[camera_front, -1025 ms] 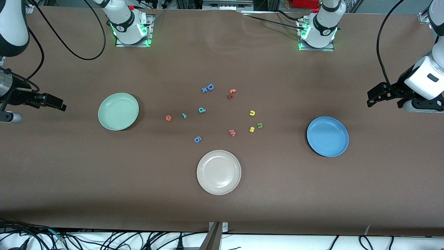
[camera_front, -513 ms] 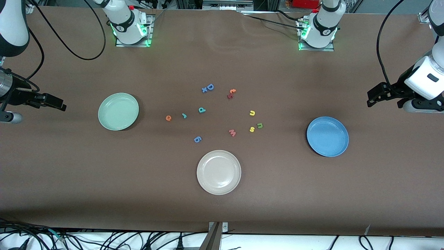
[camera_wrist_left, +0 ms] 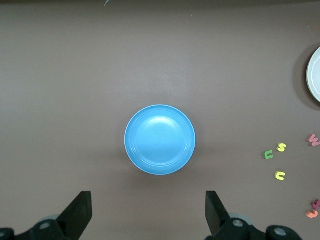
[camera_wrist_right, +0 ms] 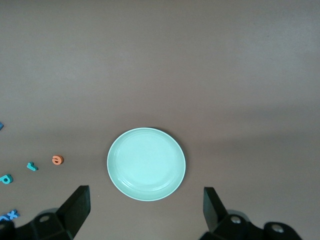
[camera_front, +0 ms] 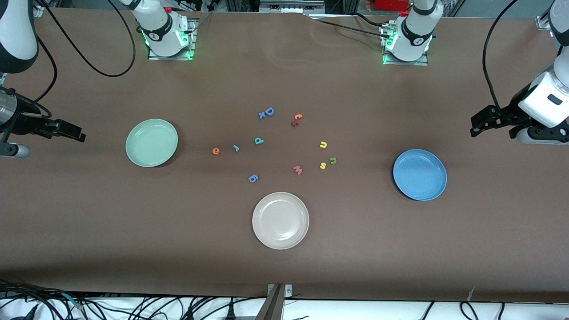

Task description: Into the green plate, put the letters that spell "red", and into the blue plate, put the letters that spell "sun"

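Both plates (camera_front: 151, 142) empty, letters (camera_front: 323, 144) well apart from open fingers (camera_wrist_left: 80, 210)

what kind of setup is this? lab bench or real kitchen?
Most likely a robotics lab bench: a brown covered table with arm bases bolted along one edge, loose cables along the other, and staged props only: tiny foam letters such as the orange "e" among round plastic plates like the beige plate.

Both arms: white glossy shells with black joint bands. Bases lit green, bolted on metal plates. Black cables loop from each arm. Left gripper (camera_front: 478, 126) and right gripper (camera_front: 73, 133): black, angular fingers.
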Controlling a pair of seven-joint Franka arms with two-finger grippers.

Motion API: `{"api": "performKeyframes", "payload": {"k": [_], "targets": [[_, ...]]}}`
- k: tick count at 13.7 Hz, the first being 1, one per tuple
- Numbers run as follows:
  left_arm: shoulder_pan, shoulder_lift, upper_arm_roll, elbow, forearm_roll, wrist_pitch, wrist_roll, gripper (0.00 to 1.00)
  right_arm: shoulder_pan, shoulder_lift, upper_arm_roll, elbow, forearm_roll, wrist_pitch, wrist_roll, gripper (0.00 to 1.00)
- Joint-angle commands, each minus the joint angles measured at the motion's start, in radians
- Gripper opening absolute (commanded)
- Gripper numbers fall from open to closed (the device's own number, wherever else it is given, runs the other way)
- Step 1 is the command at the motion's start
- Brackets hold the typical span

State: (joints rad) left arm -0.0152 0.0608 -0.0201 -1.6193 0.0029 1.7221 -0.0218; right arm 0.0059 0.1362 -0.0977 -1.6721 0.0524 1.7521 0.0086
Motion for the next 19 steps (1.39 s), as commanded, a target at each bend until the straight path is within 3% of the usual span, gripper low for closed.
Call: {"api": "performKeyframes", "payload": {"k": [1,19], "targets": [[0.001,0.014,0.003,0.033,-0.021,-0.024,0.019,1.0,0.011,-0.012,-0.008,-0.011,-0.019,-0.006,0.016,1.0],[-0.009,0.034,0.0,0.032,-0.023,-0.024,0.02,1.0,0.012,-0.013,0.0,-0.025,-0.016,-0.011,0.037,1.0]]}}
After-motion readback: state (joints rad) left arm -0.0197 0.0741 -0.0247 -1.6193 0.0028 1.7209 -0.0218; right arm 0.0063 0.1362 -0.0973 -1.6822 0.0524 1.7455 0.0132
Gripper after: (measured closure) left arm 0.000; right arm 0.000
